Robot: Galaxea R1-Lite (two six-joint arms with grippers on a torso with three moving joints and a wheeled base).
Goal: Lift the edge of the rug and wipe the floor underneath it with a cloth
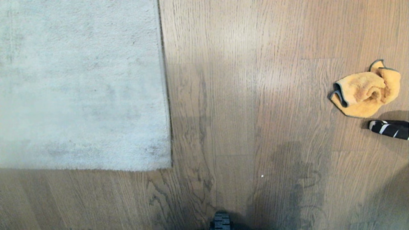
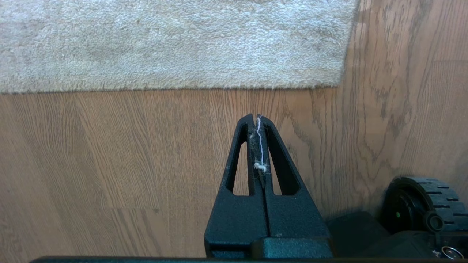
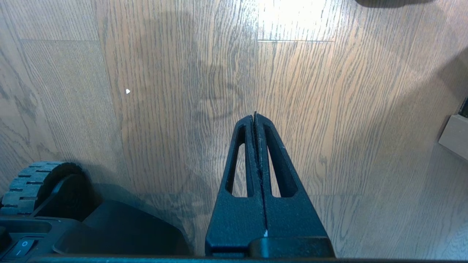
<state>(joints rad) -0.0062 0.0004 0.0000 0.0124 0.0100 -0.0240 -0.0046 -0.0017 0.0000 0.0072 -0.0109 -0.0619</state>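
Brightness: soft indoor light, moderate in all 3 views.
Glare: a pale sheen runs up the floor in the head view; a bright patch lies on the planks in the right wrist view.
Shadows: a broad dark shadow covers the boards nearest the robot; a short one falls beside the orange cloth.
Focus: the rug looks slightly soft from the head view, its pile crisper from the left wrist.
Distortion: plank lines bow towards the edges of both wrist views.

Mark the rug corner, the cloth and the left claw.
rug corner [image 1: 164,161], head view, pile just inside the square corner
cloth [image 1: 364,91], head view, middle of the crumpled orange heap
left claw [image 2: 257,118], left wrist view, shut tips
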